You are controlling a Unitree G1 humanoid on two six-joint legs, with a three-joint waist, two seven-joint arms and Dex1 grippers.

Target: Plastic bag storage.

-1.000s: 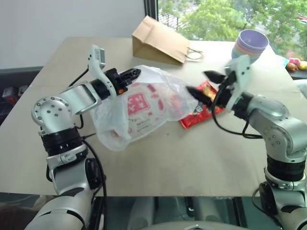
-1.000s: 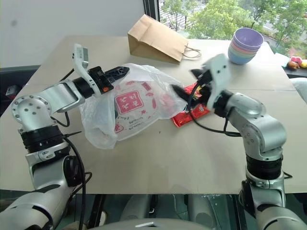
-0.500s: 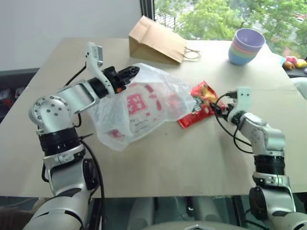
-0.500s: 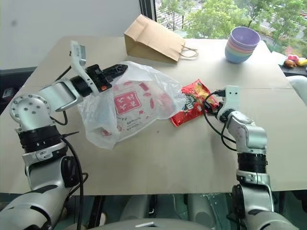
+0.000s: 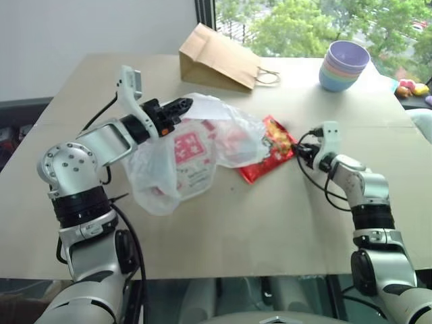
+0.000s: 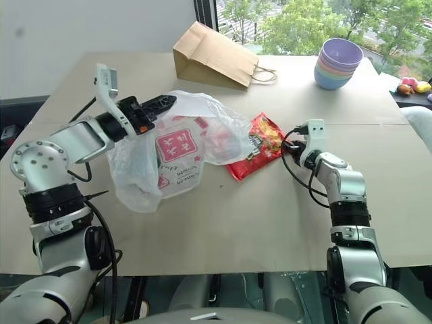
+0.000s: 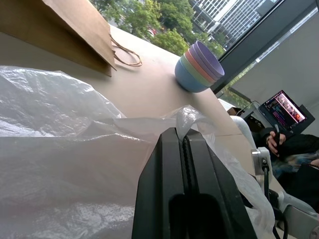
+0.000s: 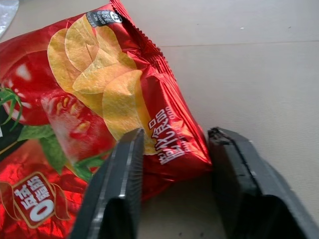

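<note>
Thin plastic of the plastic bag [image 5: 185, 155] is pinched by the closed left gripper [image 5: 177, 108] and hangs below it. Beside it, the snack packet [image 8: 94, 114] is straddled by the part-open right gripper [image 8: 172, 164]; slipping is a risk on the glossy foil.

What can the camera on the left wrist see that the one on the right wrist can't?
Left wrist view: the plastic bag pinched in the shut left claw, a brown paper bag, stacked bowls, a screen and a person's hand.

Right wrist view: a red chip packet, its corner between the right claw's fingers, a gap showing on one side.

Both: the table.
</note>
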